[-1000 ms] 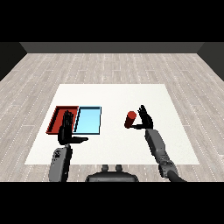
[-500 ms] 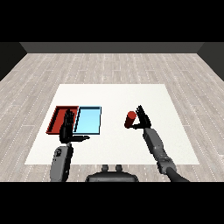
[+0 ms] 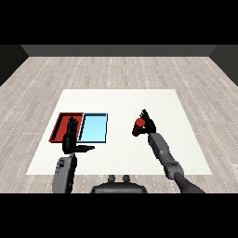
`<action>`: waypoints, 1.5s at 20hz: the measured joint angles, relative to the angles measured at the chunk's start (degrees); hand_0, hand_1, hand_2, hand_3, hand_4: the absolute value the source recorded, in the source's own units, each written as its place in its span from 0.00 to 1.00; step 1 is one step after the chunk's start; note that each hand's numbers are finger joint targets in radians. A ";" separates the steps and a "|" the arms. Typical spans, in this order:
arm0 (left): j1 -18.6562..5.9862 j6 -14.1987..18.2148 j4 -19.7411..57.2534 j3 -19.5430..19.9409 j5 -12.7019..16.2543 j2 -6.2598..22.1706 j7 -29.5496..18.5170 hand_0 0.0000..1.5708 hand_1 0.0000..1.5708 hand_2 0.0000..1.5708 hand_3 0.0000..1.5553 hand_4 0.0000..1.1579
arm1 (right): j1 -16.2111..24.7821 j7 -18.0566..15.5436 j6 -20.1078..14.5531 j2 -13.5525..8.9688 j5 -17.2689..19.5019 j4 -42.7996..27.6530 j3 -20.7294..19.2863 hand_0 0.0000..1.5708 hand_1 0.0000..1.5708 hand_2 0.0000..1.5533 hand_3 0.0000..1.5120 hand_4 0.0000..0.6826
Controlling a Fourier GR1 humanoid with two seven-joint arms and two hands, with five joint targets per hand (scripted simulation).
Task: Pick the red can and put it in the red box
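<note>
A white table [image 3: 121, 97] stands on a grey plank floor [image 3: 116, 69]. On the left part of the table a red tray [image 3: 61, 122] and a light blue tray [image 3: 94, 128] lie side by side, touching along one long edge, the red one on the left. Both hold nothing that can be seen.

The red can [image 3: 138, 127] is right of centre on the table, well apart from both trays, and stands upright. The right hand [image 3: 149, 123] is against its right side, with the fingers raised behind and beside the can. Whether those fingers wrap the can or merely touch it cannot be told from this view.

The left hand [image 3: 71, 138] is at the near edge of the red tray, overlapping its near right corner. Its fingers are straight and point away from the robot, and the thumb sticks out to the right toward the blue tray. It grasps nothing.

Both grey forearms come in from the near edge of the table.
</note>
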 measured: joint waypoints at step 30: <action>0.07 -0.18 -0.51 0.57 0.39 0.52 0.04 0.00 0.00 0.00 0.00 0.00 | -4.69 -2.53 -16.22 2.71 3.55 8.57 -0.41 0.94 0.94 0.93 0.92 0.88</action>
